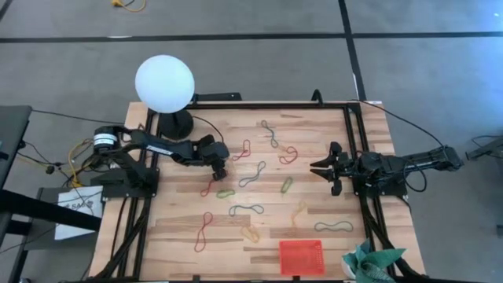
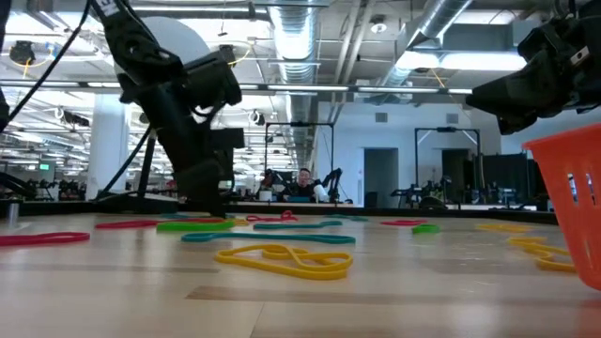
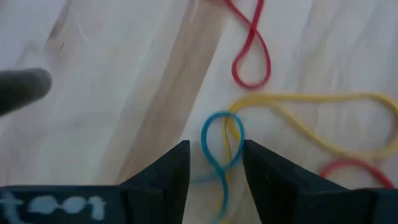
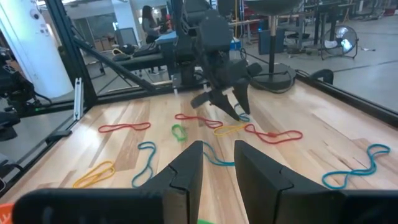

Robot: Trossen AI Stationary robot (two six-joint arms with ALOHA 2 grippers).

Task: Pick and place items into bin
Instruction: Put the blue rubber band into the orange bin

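Note:
Several rubber-band loops, red (image 1: 241,149), teal (image 1: 246,209), green (image 1: 287,185) and yellow (image 1: 250,233), lie flat across the wooden table. The red-orange bin (image 1: 301,256) sits near the table's near edge, and its wall (image 2: 573,202) shows in the low view. My left gripper (image 1: 223,171) points down at the table, open. Its fingers stand on either side of a blue loop (image 3: 219,146) that is crossed by a yellow band (image 3: 298,118); I cannot tell if they touch. My right gripper (image 1: 322,167) hovers at the table's right side, open, holding nothing.
A white globe lamp (image 1: 164,82) stands on its dark base at the far left corner. A teal-green potted plant stands at the near right corner beside the bin. Black frame rails run along the table's left and right edges. A person sits in the room behind the table (image 2: 302,185).

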